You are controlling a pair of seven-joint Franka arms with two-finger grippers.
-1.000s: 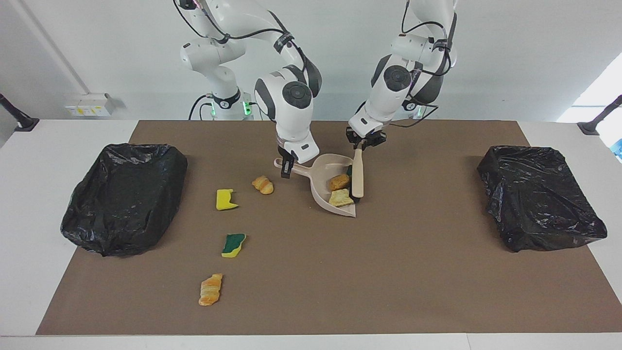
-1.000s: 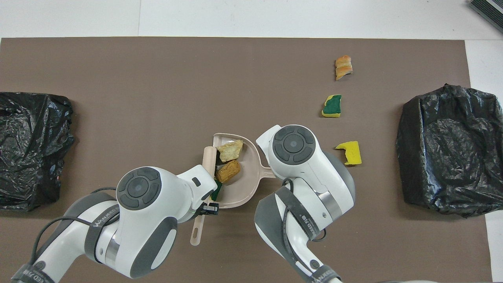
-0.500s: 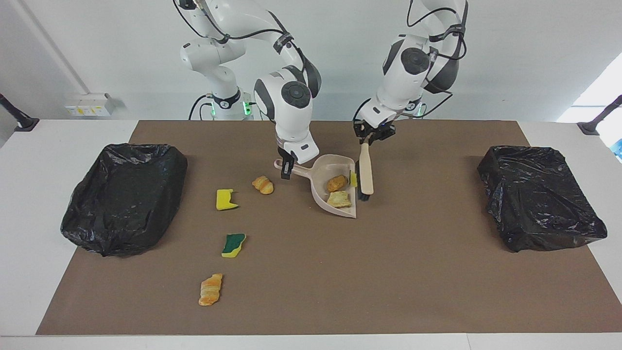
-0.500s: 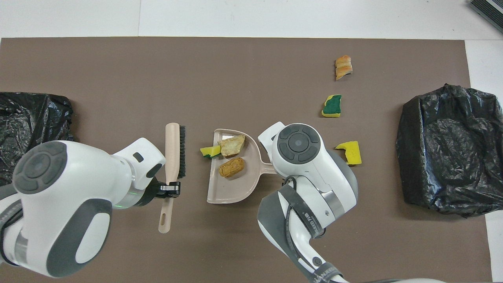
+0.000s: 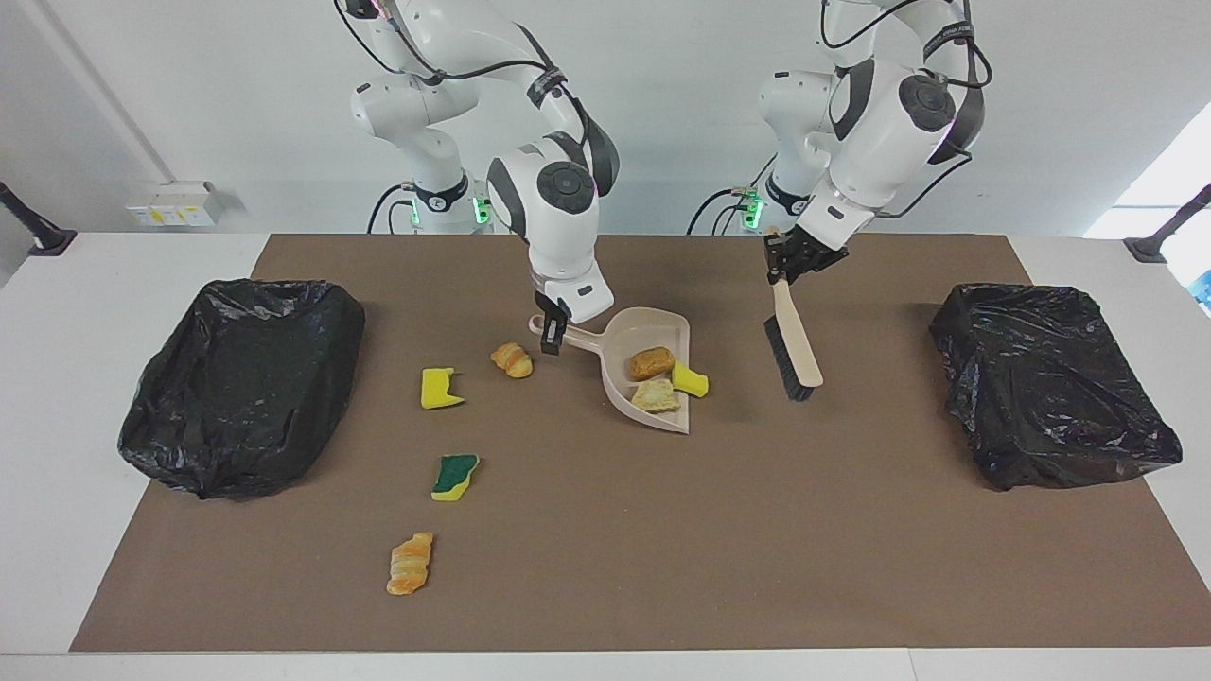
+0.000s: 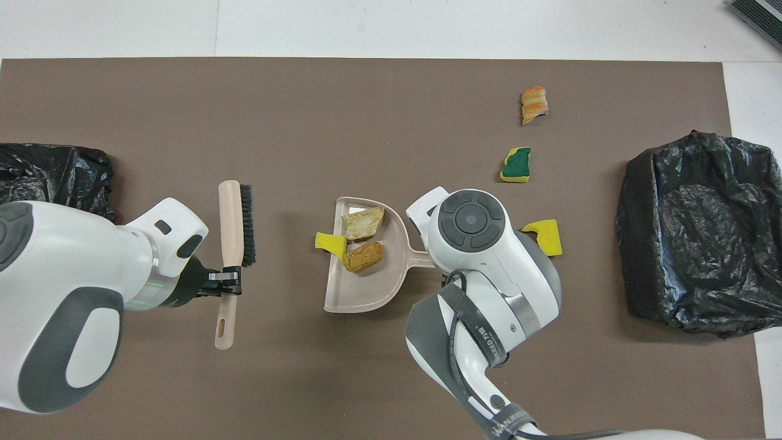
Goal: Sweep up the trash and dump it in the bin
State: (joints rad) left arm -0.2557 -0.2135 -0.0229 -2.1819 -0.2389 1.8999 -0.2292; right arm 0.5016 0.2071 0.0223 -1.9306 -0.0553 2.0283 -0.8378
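The trash, light squashy yellow-and-green sponge chunks [image 5: 455,476] and crumbly golden bread pieces [image 5: 410,562], looks better swept than pinched; it lies mid-frame and lower left, while left fingers [image 5: 781,268] clamp the beige brush [image 5: 793,348] and right fingers [image 5: 552,333] clamp the beige dustpan [image 5: 653,331].

Two brown bread bits [image 5: 652,376] lie in the dustpan [image 5: 653,336], a yellow sponge bit [image 5: 692,380] at its lip. Two sponge bits [image 5: 441,388] and two croissants [image 5: 512,359] lie flat on the mat.

Both claws [image 5: 793,257] [image 5: 552,333] clamped, left arm raised, right arm still low.
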